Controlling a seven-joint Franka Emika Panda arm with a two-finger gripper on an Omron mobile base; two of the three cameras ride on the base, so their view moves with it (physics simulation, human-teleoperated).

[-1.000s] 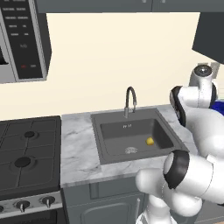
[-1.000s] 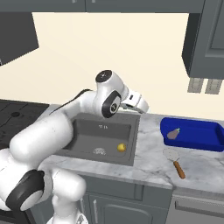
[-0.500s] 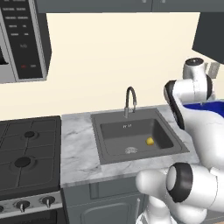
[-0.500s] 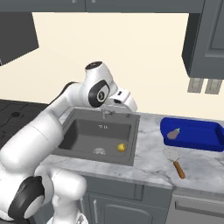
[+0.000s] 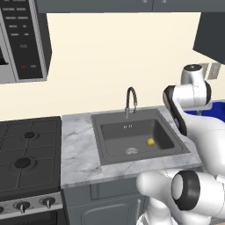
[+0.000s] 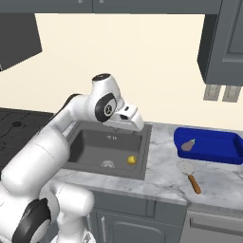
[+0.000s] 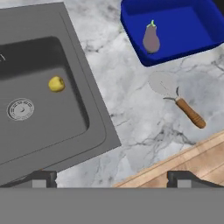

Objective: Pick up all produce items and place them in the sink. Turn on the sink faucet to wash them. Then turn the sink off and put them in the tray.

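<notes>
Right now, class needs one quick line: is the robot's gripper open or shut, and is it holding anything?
Gripper: open and empty, fingertips wide apart above the counter beside the sink.

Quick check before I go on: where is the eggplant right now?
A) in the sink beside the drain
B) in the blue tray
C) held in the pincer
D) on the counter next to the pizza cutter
B: the eggplant lies inside the blue tray, while the yellow apple is the one sitting in the sink.
</notes>
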